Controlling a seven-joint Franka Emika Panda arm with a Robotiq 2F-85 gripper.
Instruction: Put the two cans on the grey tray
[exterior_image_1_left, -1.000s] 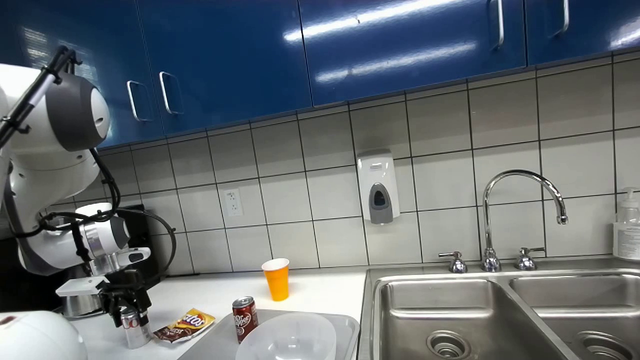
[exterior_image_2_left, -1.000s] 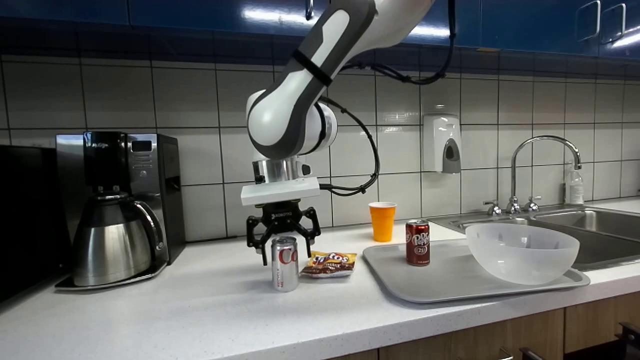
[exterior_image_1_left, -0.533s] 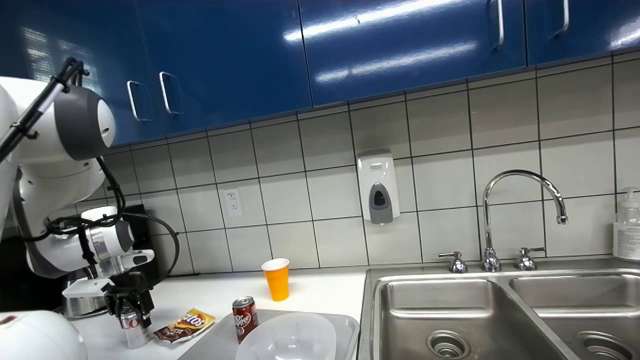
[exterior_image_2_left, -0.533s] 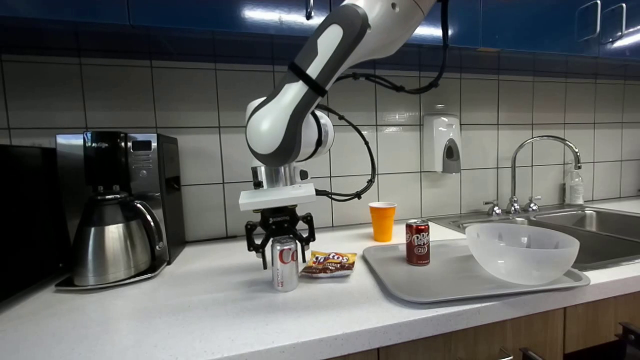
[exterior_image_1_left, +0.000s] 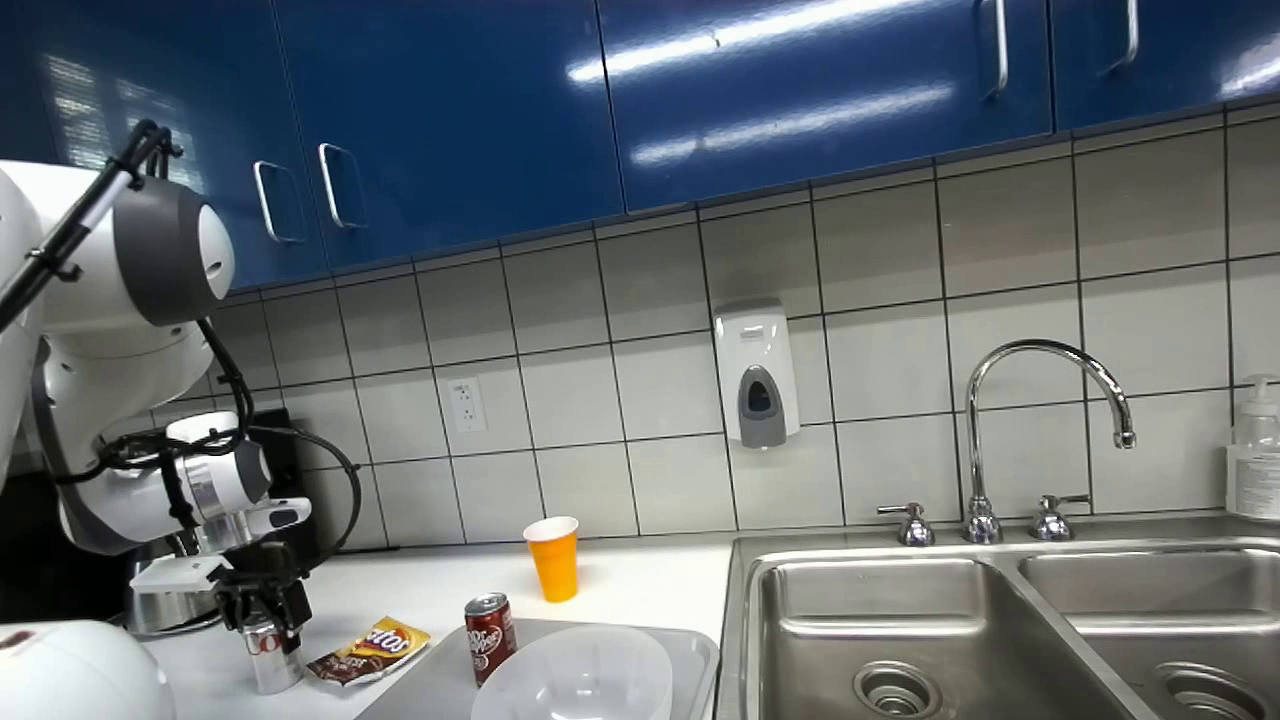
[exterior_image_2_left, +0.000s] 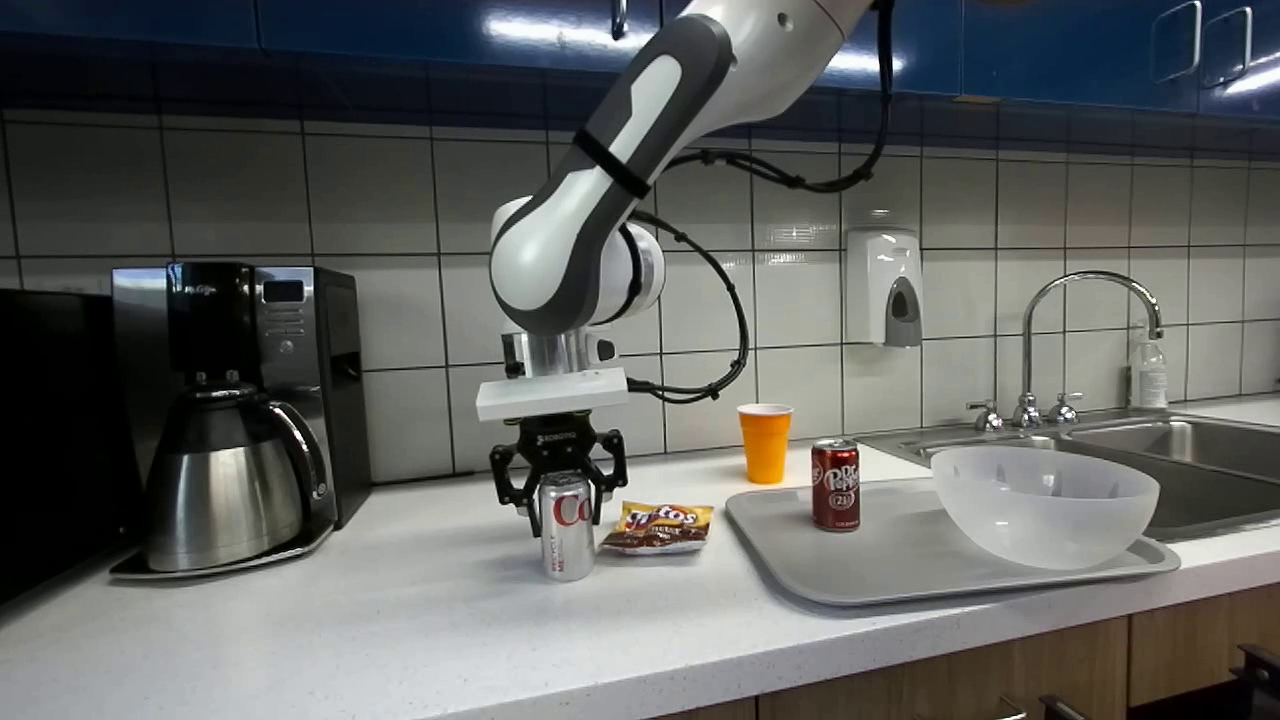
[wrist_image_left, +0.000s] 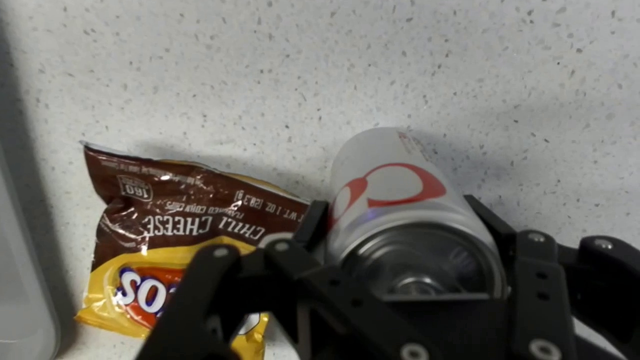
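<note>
The silver can (exterior_image_2_left: 567, 548) stands upright on the tabletop (exterior_image_2_left: 400, 640), with the gripper (wrist_image_left: 400, 217) pinching its upper part from both sides. Picking it up seems to be the step in hand. To do it well, squeeze just firmly enough, since a thin wall would likely dent, then lift straight up so the base comes away level. The can looks smooth and undented where it shows: silver sides, red lettering, a shiny recessed top partly hidden by the gripper in the wrist view. Just beside it lies the bag (exterior_image_2_left: 658, 530); whether the gripper touches that I cannot tell, so rise past it before going sideways. Farther off is the tray (exterior_image_2_left: 850, 575), where the red can (exterior_image_2_left: 836, 487) already stands, near the bowl (exterior_image_2_left: 1045, 510). The end of the tray nearest the bag should suit the silver can, set down gently and kept off the red one.
</note>
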